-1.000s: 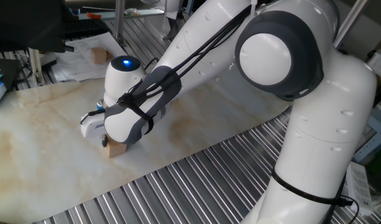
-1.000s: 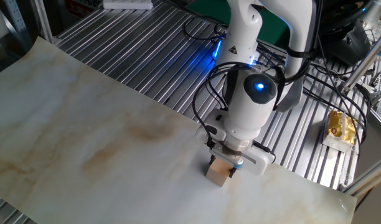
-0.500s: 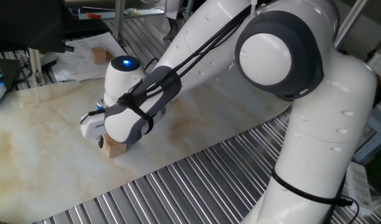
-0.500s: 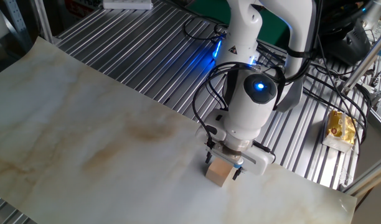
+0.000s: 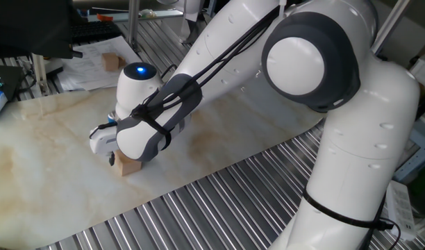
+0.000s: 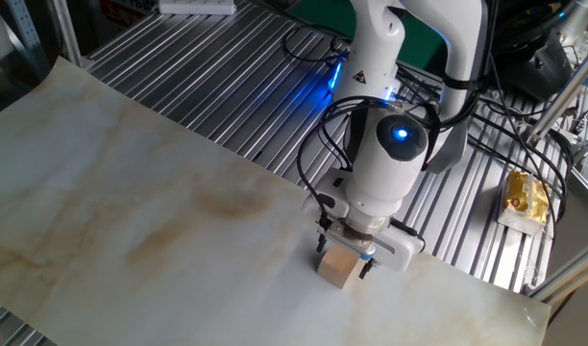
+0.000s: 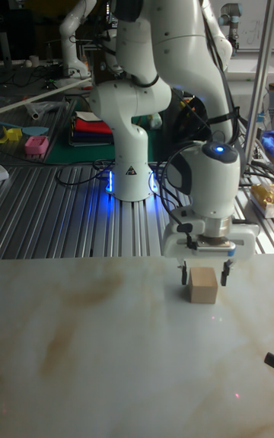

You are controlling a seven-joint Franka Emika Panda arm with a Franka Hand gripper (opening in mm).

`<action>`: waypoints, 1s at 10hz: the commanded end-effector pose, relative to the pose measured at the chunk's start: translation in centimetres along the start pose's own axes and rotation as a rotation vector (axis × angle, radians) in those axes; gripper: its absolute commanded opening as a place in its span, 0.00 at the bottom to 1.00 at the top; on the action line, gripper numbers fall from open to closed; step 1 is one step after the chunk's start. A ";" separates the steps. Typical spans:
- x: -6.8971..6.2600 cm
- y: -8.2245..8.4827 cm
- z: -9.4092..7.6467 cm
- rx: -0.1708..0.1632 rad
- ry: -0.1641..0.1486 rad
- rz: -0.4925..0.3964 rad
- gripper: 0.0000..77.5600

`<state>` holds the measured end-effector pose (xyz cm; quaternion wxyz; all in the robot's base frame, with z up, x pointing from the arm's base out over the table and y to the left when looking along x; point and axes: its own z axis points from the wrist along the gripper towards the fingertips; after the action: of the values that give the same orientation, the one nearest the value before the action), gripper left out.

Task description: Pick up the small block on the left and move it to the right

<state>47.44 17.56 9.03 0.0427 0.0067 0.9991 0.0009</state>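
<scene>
The small block [image 7: 203,287], a pale tan wooden cube, rests on the marble tabletop [image 7: 91,331]. It also shows under the wrist as the small block [image 6: 336,269] and, partly hidden by the gripper body, as the small block [image 5: 130,167]. My gripper [image 7: 204,277] hangs straight over it, open. Its dark fingertips [image 7: 183,274] stand on either side of the cube's upper part with a small gap on each side. In the other fixed view the gripper [image 6: 342,256] straddles the cube the same way.
A darker brown cube [image 5: 113,61] lies on papers [image 5: 84,69] beyond the marble sheet. Ribbed metal decking [image 6: 208,77] surrounds the sheet. A yellow packet [image 6: 525,197] lies to the side. The arm's base [image 7: 129,172] stands behind the block.
The fingers have spread apart off the block's sides and let it go. The block stays where it was on the marble, and the arm has hardly moved.
</scene>
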 end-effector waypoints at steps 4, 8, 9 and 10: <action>-0.1 -0.1 -0.9 -0.001 0.002 0.008 1.00; 0.1 -0.5 -2.8 0.005 0.012 0.017 1.00; 0.2 -0.7 -3.5 0.005 0.019 0.016 1.00; 0.3 -0.8 -4.1 0.004 0.023 0.017 1.00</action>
<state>46.90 16.95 12.50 0.0335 0.0146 0.9993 -0.0010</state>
